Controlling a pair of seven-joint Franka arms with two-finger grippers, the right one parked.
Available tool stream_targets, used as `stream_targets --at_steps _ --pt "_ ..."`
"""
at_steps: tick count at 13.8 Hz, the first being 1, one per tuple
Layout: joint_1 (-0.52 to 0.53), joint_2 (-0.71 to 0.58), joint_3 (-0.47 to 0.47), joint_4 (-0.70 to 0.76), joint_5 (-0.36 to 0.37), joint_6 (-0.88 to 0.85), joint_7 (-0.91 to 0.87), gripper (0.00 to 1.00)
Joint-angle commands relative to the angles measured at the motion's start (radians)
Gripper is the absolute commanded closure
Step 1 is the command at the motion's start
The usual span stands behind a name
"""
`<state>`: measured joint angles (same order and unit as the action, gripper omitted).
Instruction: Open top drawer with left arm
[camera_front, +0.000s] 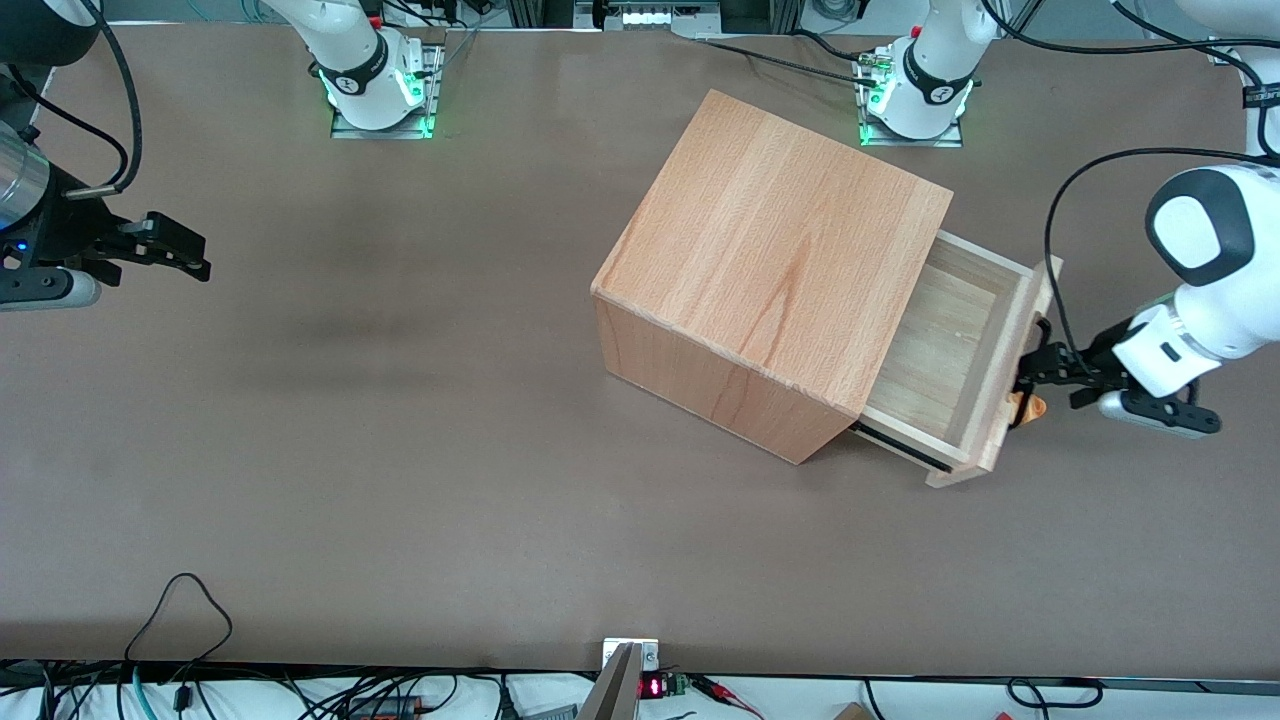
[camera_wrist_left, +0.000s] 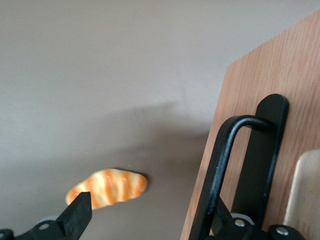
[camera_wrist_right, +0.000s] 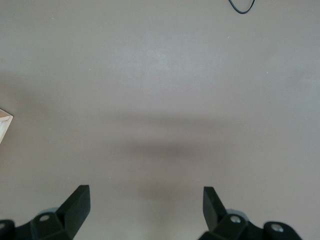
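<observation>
Your top drawer (camera_front: 960, 350) stands pulled out of the cabinet (camera_front: 770, 270), its plank interior bare; the left arm's gripper (camera_front: 1030, 375) spreads its fingers wide around the black handle (camera_wrist_left: 220, 175), above an orange bread-like piece (camera_wrist_left: 111, 187).

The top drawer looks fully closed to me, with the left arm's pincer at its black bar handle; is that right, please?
Not quite: the top drawer is pulled out, its pale plank interior exposed, as the front view shows. The pincer is indeed at the black bar handle.

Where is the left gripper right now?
In the front view the left gripper is at the open top drawer's front panel, by its black bar handle, above a small bread-like item.
</observation>
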<state>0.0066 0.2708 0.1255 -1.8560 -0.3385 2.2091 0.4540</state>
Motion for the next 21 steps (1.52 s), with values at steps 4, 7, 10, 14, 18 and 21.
stream_targets --at_steps 4,7,10,14,18,21 --pt "0.032 0.045 0.037 -0.002 -0.004 0.067 0.087 0.00" --pt "0.036 0.038 0.066 0.005 -0.001 0.067 0.086 0.00" --pt "0.039 0.034 0.082 0.020 -0.001 0.061 0.110 0.00" --pt "0.043 0.021 0.097 0.049 0.001 0.028 0.117 0.00" --pt "0.041 -0.010 0.117 0.135 0.006 -0.126 0.106 0.00" --pt "0.041 -0.033 0.118 0.201 0.090 -0.253 0.014 0.00"
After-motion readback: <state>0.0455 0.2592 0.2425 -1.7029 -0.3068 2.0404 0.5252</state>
